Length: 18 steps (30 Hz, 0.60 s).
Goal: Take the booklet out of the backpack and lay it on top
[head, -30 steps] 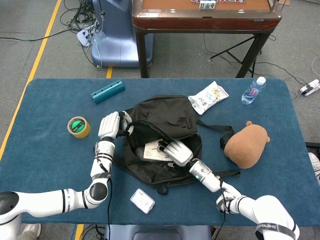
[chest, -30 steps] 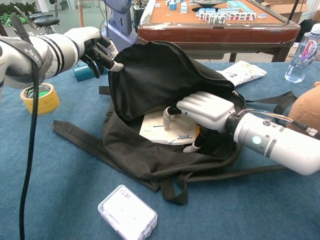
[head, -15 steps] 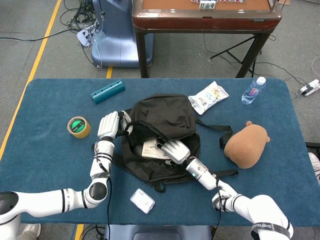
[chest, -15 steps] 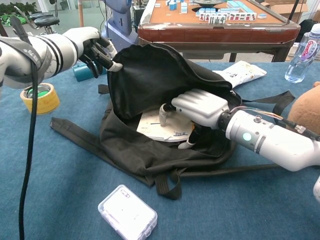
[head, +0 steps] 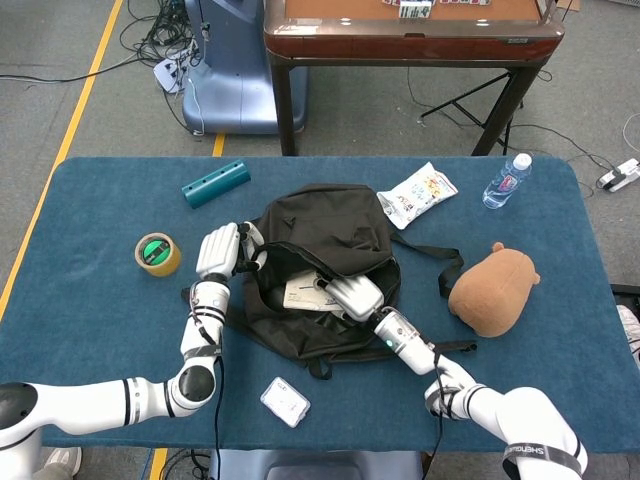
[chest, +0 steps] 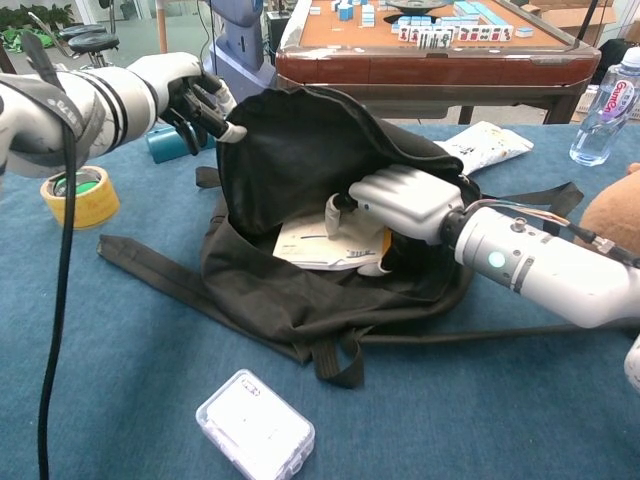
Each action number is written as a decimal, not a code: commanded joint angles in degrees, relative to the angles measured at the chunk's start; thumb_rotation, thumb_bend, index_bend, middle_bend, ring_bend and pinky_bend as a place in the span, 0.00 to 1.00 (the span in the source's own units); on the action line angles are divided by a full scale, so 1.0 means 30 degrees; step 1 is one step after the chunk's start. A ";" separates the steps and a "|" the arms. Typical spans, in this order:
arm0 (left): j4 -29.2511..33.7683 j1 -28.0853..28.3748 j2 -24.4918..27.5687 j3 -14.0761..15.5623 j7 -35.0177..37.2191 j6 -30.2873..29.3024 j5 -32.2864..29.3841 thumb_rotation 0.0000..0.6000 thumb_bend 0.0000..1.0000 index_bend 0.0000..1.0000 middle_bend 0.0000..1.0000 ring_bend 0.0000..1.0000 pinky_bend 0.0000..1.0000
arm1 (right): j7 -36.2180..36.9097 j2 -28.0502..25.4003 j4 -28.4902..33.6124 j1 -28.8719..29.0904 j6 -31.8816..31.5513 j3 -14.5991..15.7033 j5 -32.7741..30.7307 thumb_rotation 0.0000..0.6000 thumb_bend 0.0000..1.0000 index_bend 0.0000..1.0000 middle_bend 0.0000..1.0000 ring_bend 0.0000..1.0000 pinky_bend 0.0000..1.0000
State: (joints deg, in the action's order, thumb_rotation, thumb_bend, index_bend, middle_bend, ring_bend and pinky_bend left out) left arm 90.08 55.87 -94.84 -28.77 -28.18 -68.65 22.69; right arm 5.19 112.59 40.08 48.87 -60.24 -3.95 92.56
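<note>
The left hand pinches the raised rim of the black fabric backpack. The right hand reaches inside that backpack's opening (fingers curled downward), forearm stretched out behind.

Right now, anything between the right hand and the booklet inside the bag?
Nothing visible. The left hand holds the backpack flap up, and the right hand is inside the opening, on the booklet.

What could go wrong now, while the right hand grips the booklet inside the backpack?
The right hand grips the booklet between thumb and fingers, but the booklet may slip or crumple. The left hand holds the backpack flap up; if that slips, the opening may close on the hand.
</note>
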 commanded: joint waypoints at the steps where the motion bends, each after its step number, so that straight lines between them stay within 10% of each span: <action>1: 0.0021 -0.0001 -0.0003 0.0021 0.0022 -0.0018 0.0071 1.00 0.37 0.63 0.66 0.65 0.53 | 0.0086 0.0129 -0.0181 0.0099 -0.0138 -0.0024 0.0026 1.00 0.22 0.36 0.31 0.23 0.33; 18: 0.0152 0.0001 0.0090 0.0006 0.0034 -0.0009 0.0005 1.00 0.37 0.63 0.66 0.65 0.53 | 0.0487 -0.0122 -0.0253 0.0293 -0.0616 0.0014 -0.0005 1.00 0.37 0.43 0.36 0.26 0.35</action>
State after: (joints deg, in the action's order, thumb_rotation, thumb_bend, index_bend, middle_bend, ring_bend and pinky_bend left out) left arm 90.54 55.87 -94.58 -28.75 -28.08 -68.68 22.71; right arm 6.66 112.24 39.32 49.75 -62.08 -3.91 92.56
